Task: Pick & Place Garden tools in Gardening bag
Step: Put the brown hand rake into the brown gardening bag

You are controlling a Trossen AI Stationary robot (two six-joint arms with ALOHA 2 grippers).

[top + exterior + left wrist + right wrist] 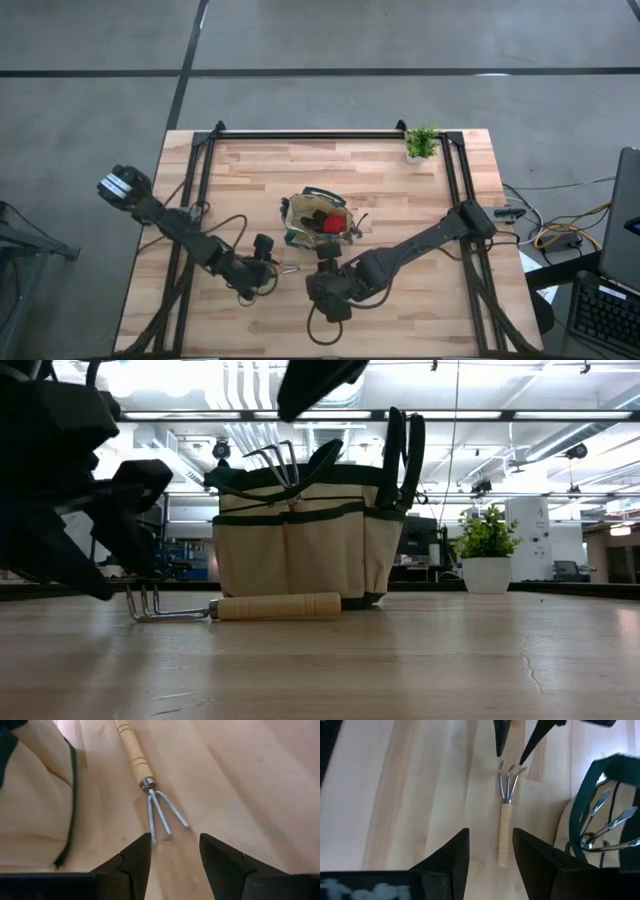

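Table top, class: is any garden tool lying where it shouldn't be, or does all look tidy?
One stands out: a small three-pronged metal rake with a pale wooden handle lies flat on the wood beside the tan canvas gardening bag with dark green trim, while other tools already stand inside the bag.

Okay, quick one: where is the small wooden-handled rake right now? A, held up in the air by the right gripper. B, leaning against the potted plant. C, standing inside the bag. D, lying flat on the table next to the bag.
D: the wooden-handled rake lies flat on the table just in front of the gardening bag, with the open left gripper near its prongs and neither gripper holding it.
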